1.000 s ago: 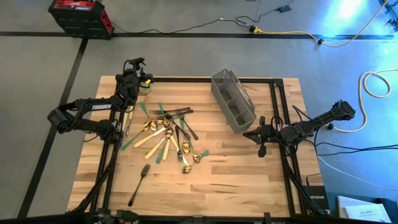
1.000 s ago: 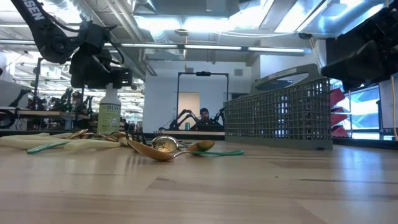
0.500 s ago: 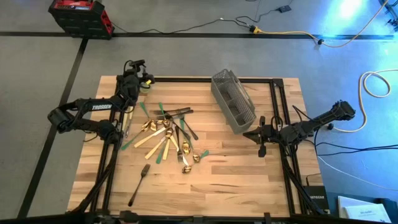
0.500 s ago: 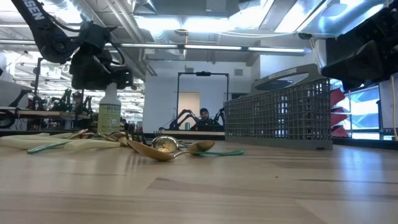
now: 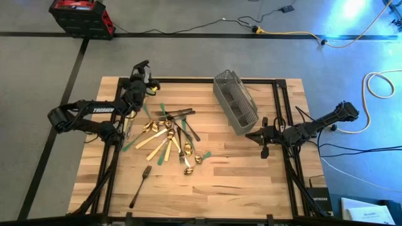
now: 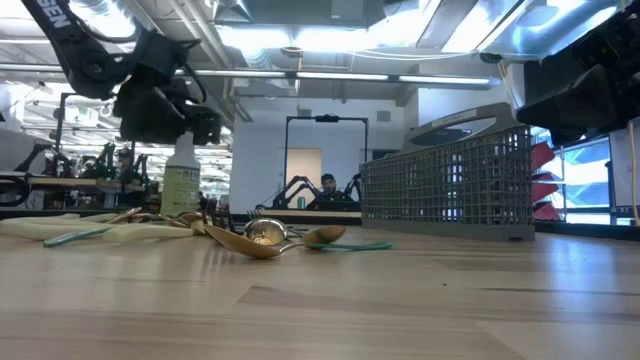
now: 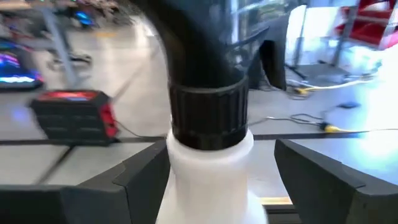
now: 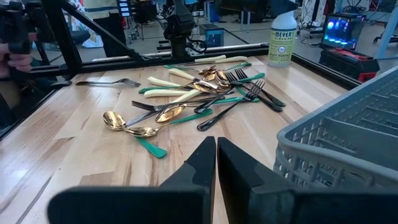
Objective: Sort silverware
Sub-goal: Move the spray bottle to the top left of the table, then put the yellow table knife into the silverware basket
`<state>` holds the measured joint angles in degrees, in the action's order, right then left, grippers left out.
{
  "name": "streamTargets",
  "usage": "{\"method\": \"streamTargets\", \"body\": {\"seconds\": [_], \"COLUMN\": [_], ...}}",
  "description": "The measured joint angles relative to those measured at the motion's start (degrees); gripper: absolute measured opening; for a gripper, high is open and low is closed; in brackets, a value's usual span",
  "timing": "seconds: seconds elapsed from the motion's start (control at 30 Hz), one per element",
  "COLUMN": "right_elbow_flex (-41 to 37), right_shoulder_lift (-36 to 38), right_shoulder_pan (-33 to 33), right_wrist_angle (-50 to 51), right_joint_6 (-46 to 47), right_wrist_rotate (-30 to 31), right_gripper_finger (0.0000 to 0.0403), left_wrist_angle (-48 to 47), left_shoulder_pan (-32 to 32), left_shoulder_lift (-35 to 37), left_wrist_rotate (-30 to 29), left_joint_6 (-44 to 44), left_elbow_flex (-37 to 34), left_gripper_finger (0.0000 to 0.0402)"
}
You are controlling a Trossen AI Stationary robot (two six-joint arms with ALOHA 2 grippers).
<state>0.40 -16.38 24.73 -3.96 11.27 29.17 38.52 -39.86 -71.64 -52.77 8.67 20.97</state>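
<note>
The silverware [image 5: 166,135] lies in a loose heap of gold, green-handled and dark pieces left of the table's middle, also in the low view [image 6: 262,236] and the right wrist view [image 8: 199,93]. One dark fork [image 5: 139,185] lies apart toward the near edge. My left gripper [image 5: 144,72] is open at the far left corner, its fingers on either side of the neck of a white spray bottle [image 7: 208,168] that stands upright on its base [image 6: 181,180]. My right gripper [image 5: 252,134] is shut and waits beside the near end of the grey mesh caddy [image 5: 235,100]. My left gripper comes level at the spray bottle's neck just below the black collar [image 7: 208,118]. One finger [image 7: 146,180] stands right at the bottle's shoulder and the other [image 7: 311,180] stands apart from it. Whether a finger touches the bottle, I cannot tell.
The caddy [image 6: 445,185] lies right of the table's middle, slanting toward the far edge. Black frame rails [image 5: 279,113] run along the far and right sides. A red and black toolbox [image 5: 78,16] sits on the floor beyond. Bare wood [image 5: 232,182] lies toward the near right.
My left gripper has moved a little toward the table's right, opened wider around the spray bottle, and has turned at the wrist. The right arm, the silverware and the caddy have kept still.
</note>
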Motion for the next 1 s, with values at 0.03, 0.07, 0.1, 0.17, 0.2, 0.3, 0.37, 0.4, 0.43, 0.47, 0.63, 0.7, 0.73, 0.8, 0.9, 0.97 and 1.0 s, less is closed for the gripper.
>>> {"method": "streamTargets", "body": {"seconds": [0.03,0.07,0.1,0.17,0.2,0.3,0.37,0.4,0.43,0.47,0.63,0.7,0.73,0.8,0.9,0.97,1.0], "right_elbow_flex": [0.0,0.0,0.0,0.0,0.0,0.0,0.0,0.0,0.0,0.0,0.0,0.0,0.0,0.0,0.0,0.0,0.0], "right_shoulder_lift": [0.0,0.0,0.0,0.0,0.0,0.0,0.0,0.0,0.0,0.0,0.0,0.0,0.0,0.0,0.0,0.0,0.0], "right_shoulder_pan": [0.0,0.0,0.0,0.0,0.0,0.0,0.0,0.0,0.0,0.0,0.0,0.0,0.0,0.0,0.0,0.0,0.0], "right_wrist_angle": [0.0,0.0,0.0,0.0,0.0,0.0,0.0,0.0,0.0,0.0,0.0,0.0,0.0,0.0,0.0,0.0,0.0], "right_joint_6": [0.1,0.2,0.3,0.3,0.3,0.3,0.4,0.4,0.4,0.4,0.4,0.4,0.4,0.5,0.5,0.5,0.5], "right_wrist_rotate": [0.0,0.0,0.0,0.0,0.0,0.0,0.0,0.0,0.0,0.0,0.0,0.0,-0.2,-0.3,-0.3,-0.3,-0.3], "right_gripper_finger": [0.0000,0.0000,0.0000,0.0000,0.0000,0.0000,0.0000,0.0000,0.0000,0.0000,0.0000,0.0000,0.0000,0.0000,0.0000,0.0000,0.0000], "left_wrist_angle": [-0.1,-0.1,-0.1,-0.3,-0.4,-2.0,-3.8,-4.7,-5.3,-5.6,-5.4,-5.9,-6.5,-7.7,-8.9,-9.5,-9.5], "left_shoulder_pan": [0.3,0.5,0.7,1.3,1.5,2.9,4.2,4.9,5.5,6.1,10.9,13.6,14.9,17.9,22.5,25.7,27.3], "left_shoulder_lift": [0.0,0.0,0.0,0.0,0.0,0.0,0.0,0.0,0.0,0.0,0.0,0.0,0.0,0.0,0.0,0.0,0.0], "left_wrist_rotate": [-1.8,-3.3,-4.4,-5.9,-6.6,-9.2,-11.4,-12.1,-12.4,-12.4,-12.5,-12.5,-12.5,-12.5,-12.6,-12.6,-12.5], "left_joint_6": [-0.4,-1.3,-1.9,-3.1,-3.2,-2.5,-1.4,-0.8,-0.2,0.2,1.8,3.3,4.2,4.9,7.2,9.2,10.2], "left_elbow_flex": [0.0,0.0,0.0,0.0,0.0,0.0,0.0,0.0,0.0,0.0,0.0,0.0,0.0,0.0,0.0,0.0,0.0], "left_gripper_finger": [0.0269,0.0269,0.0269,0.0269,0.0269,0.0269,0.0269,0.0269,0.0269,0.0269,0.0269,0.0269,0.0269,0.0269,0.0269,0.0269,0.0269]}}
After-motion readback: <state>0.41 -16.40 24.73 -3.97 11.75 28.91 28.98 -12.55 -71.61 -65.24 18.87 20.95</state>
